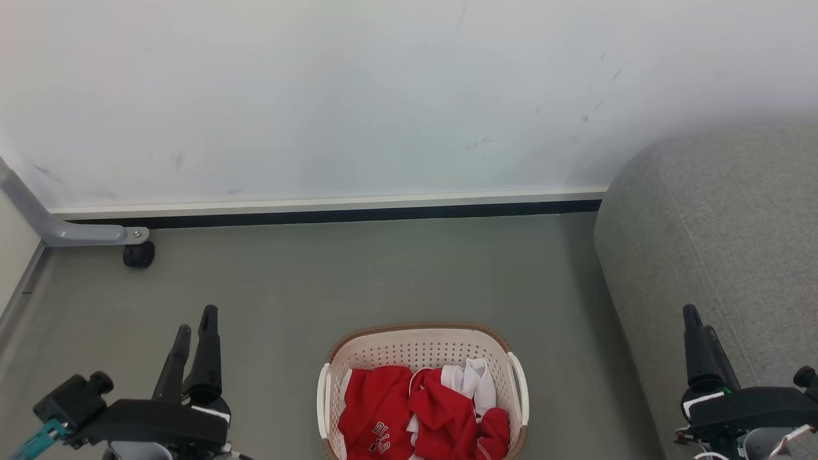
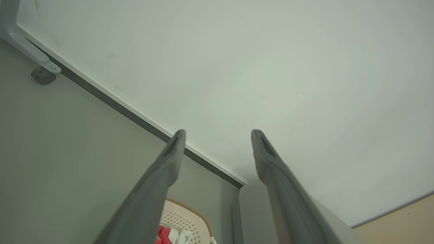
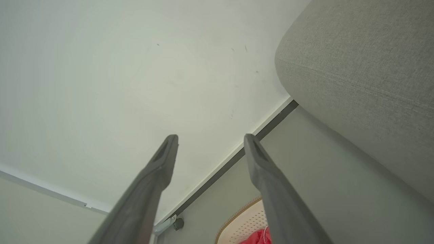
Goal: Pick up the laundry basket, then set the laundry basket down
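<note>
One pale wall (image 1: 383, 96) is recorded across the upper part of the head view, marked by a few faint scuffs and closed off below by a dark baseboard strip. Grey-green floor (image 1: 383, 275) is noted beneath it. A grey upholstered sofa (image 1: 722, 223) is set at the robot's right, its rounded end near the wall. The laundry basket (image 1: 418, 328) is found standing upright on the floor, low and centred in the head view, between the two hands and well apart from the wall; its near end is cut off by the frame edge. The cream perforated walls, the brown woven-look rim and a white handle on each side are made out. The left hand (image 1: 197, 318) is held above the floor to the left of the basket, fingers spread with a clear gap and nothing between them, touching nothing. The right hand (image 1: 700, 319) is held in front of the sofa, likewise spread and empty, as seen in its wrist view. Red garments (image 1: 396, 415) are heaped inside the basket, with a white cloth (image 1: 473, 377) lying among them. A grey metal leg (image 1: 64, 233) ending in a black caster (image 1: 138, 254) is noted at the far left by the baseboard.
</note>
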### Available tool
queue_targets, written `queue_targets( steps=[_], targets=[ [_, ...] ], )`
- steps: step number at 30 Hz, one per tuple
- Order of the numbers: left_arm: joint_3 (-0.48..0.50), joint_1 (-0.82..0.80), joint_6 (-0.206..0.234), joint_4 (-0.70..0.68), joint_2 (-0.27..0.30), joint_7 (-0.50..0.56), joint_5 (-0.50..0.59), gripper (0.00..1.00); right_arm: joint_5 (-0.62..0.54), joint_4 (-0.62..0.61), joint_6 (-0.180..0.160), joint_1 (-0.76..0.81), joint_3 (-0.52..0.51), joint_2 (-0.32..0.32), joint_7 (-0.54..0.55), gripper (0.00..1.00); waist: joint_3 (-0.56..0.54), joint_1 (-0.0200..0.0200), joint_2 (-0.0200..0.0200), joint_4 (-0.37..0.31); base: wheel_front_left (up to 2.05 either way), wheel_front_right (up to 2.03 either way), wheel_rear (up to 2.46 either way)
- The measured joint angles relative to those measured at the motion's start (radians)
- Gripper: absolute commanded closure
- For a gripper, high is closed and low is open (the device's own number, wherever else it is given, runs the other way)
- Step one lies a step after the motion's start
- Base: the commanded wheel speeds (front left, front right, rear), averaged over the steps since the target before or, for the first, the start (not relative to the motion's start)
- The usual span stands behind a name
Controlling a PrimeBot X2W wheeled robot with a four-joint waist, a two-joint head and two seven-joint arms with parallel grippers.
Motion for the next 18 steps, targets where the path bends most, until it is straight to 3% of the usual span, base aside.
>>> queue_targets(
  steps=[18],
  targets=[
    [-0.090, 0.001, 0.060, -0.034, 0.042, -0.060, 0.293, 0.00, -0.331, -0.004, -0.058, -0.009, 0.128, -0.067, -0.062, 0.00, -0.004, 0.0000, 0.0000, 0.000, 0.00, 0.00, 0.00]
  ],
)
